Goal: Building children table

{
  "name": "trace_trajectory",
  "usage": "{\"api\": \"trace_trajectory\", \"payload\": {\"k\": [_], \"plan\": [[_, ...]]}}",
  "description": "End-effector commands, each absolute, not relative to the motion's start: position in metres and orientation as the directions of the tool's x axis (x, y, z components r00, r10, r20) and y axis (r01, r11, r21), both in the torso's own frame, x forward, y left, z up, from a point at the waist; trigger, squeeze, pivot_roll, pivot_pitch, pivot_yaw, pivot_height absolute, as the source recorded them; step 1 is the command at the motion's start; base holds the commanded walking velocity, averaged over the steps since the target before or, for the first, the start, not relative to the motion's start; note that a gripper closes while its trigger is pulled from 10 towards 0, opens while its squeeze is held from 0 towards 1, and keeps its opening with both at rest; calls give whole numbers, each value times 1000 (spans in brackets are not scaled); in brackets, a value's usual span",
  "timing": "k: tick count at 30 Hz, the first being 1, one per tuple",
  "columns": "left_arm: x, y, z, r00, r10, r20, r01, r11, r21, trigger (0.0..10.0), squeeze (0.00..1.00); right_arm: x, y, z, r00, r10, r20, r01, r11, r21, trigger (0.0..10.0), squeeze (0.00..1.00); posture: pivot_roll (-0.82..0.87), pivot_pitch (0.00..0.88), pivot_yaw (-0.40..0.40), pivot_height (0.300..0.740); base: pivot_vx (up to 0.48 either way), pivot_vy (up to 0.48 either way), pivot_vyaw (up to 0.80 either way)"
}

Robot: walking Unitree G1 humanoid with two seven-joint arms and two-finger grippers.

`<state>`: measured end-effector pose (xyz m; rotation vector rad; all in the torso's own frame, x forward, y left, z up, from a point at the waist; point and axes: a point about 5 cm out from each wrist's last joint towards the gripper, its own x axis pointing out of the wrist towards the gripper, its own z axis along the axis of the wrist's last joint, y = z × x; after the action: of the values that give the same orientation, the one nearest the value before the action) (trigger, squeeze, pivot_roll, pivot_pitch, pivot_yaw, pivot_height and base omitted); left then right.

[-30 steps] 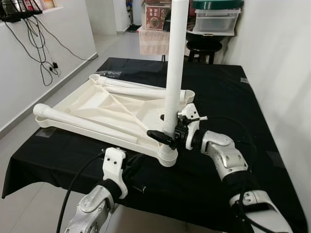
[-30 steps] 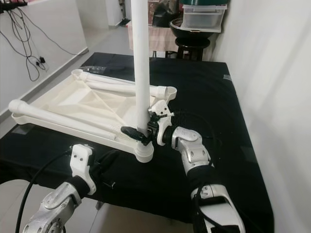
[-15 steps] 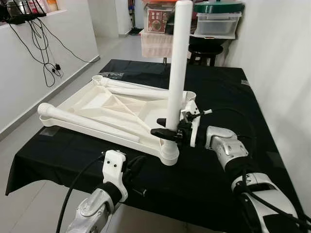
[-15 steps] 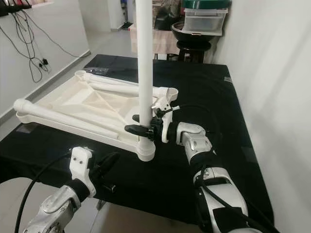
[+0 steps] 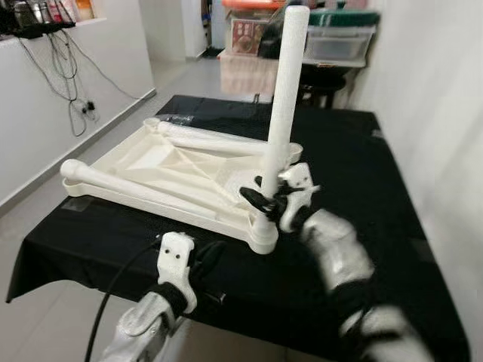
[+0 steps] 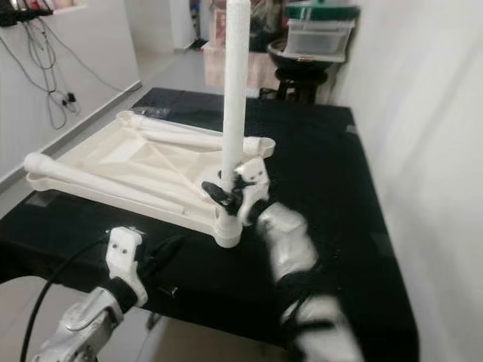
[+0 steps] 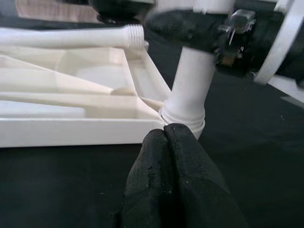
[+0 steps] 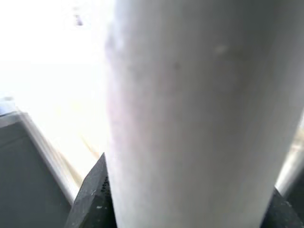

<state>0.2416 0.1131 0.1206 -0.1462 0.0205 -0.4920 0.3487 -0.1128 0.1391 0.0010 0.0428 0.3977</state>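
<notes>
A white plastic table top (image 5: 170,167) lies upside down on the black cloth. One white table leg (image 5: 285,98) stands upright in the socket (image 5: 264,240) at its near right corner, leaning a little to the right. My right gripper (image 5: 264,200) is shut on this leg low down, just above the socket; in the right wrist view the leg (image 8: 190,114) sits between the black fingers (image 8: 92,192). My left gripper (image 7: 165,130) is shut on nothing and hovers over the cloth near the front edge, pointing at the socket. Three loose legs (image 5: 132,188) lie across the table top.
The black-clothed work table (image 5: 362,166) runs up to a white wall on the right. Behind it stand a dark stool (image 5: 324,75) and stacked storage boxes (image 5: 336,41). Cables (image 5: 72,83) hang on the left wall above bare floor.
My right arm has swung nearer and lower and is blurred with motion, still gripping the leg. The leg's top has tipped slightly rightward. The left gripper has barely moved.
</notes>
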Motion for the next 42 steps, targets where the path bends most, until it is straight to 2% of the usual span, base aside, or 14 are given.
{"api": "trace_trajectory", "payload": {"k": [1, 9, 10, 12, 13, 14, 15, 18, 21, 22, 23, 24, 25, 42], "plan": [[242, 118, 120, 884, -468, 5, 464, 874, -147, 10000, 0, 332, -130, 107, 942, 256, -219, -262, 965, 3, 0, 0, -7, 0, -1, 740, 0, 0, 0], [246, 118, 119, 885, -465, 4, 461, 877, -137, 10000, 0, 343, -136, 112, 952, 217, -214, -237, 968, -76, 0, 0, 17, 0, -21, 740, 0, 0, 0], [246, 118, 119, 887, -461, 4, 458, 879, -137, 10000, 0, 343, -131, 114, 941, 269, -205, -288, 955, -66, 10000, 0, 18, 0, -17, 740, 0, 0, 0], [246, 119, 119, 888, -460, 5, 456, 879, -137, 10000, 0, 344, -128, 115, 931, 307, -199, -324, 944, -57, 10000, 0, 18, 0, -17, 740, 0, 0, 0], [246, 118, 119, 886, -463, 3, 459, 878, -137, 10000, 0, 344, -123, 119, 910, 378, -171, -390, 920, -43, 10000, 224, 12, 0, -4, 740, 0, 0, 0], [246, 118, 119, 884, -467, 1, 462, 876, -138, 10000, 0, 341, -118, 123, 904, 398, -155, -408, 912, -42, 10000, 224, 12, 0, -4, 740, 0, 0, 0], [246, 118, 119, 883, -470, 0, 465, 874, -138, 10000, 0, 339, -111, 130, 867, 483, -119, -489, 872, -23, 10000, 1000, 12, 0, -1, 740, 0, 0, 0], [246, 118, 119, 883, -470, 0, 465, 874, -138, 10000, 0, 339, -111, 130, 867, 483, -119, -489, 872, -23, 10000, 1000, 12, 0, -1, 740, 0, 0, 0], [246, 117, 119, 881, -472, 1, 468, 873, -139, 10000, 0, 340, -109, 144, 757, 652, -49, -652, 758, 22, 10000, 1000, 24, 0, -5, 740, 0, 0, 0], [246, 117, 119, 881, -473, 2, 468, 873, -139, 10000, 0, 341, -111, 148, 699, 714, -34, -713, 700, 25, 10000, 859, 33, 0, -9, 740, 0, 0, 0], [245, 116, 120, 881, -472, 3, 468, 873, -139, 10000, 0, 343, -115, 149, 661, 749, -37, -749, 662, 13, 10000, 212, 33, 0, -9, 740, 0, 0, 0], [245, 116, 120, 881, -472, 3, 468, 873, -139, 10000, 0, 343, -115, 149, 661, 749, -37, -749, 662, 13, 10000, 212, 33, 0, -9, 740, 0, 0, 0], [245, 116, 120, 882, -471, 4, 467, 873, -139, 10000, 0, 346, -119, 147, 636, 770, -54, -770, 638, 16, 10000, 0, 43, 0, -13, 740, 0, 0, 0], [189, 120, 138, 867, -497, 33, 495, 853, -167, 10000, 0, 365, -121, 181, 349, 937, 5, -937, 349, 8, 10000, 0, 170, 99, 35, 740, 0, 0, 0]]}}
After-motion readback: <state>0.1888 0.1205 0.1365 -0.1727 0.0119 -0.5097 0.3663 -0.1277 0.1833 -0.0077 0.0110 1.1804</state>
